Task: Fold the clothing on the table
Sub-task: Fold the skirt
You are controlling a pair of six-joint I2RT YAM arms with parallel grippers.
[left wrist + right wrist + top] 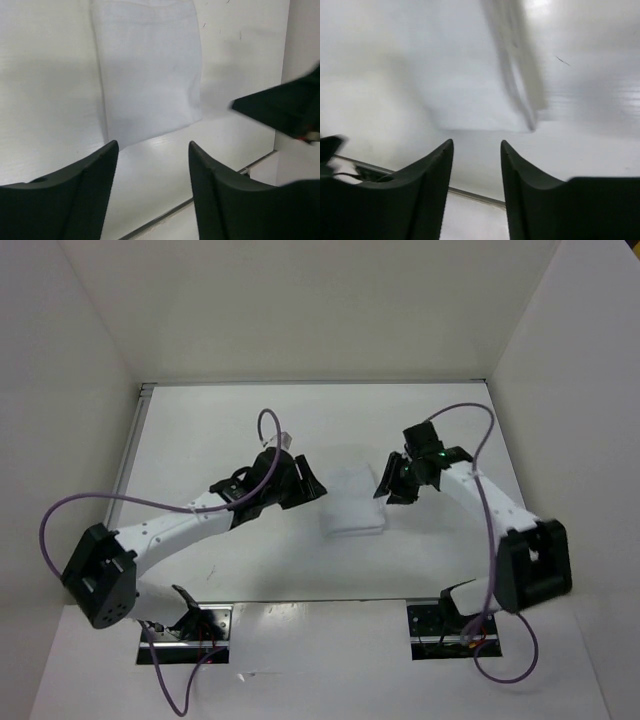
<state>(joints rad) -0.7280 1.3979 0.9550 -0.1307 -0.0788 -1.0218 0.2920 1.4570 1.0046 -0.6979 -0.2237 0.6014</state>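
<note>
The clothing (352, 502) lies as a small, flat white rectangle on the table (200, 440), midway between the two arms. My left gripper (312, 483) hangs just left of it, open, with nothing between its black fingers. My right gripper (385, 480) hangs just right of it, also open and empty. In the left wrist view the clothing (150, 75) lies beyond the left gripper (153, 145), apart from the fingertips, and a black finger of the right gripper (280, 107) pokes in from the right. The right wrist view is blurred: the clothing (485, 95) lies ahead of the right gripper (477, 142).
White walls (560, 350) close in the table on three sides. A metal rail (135, 440) runs along its left edge. Purple cables (80, 505) loop over both arms. The arm bases (185, 630) stand at the near edge.
</note>
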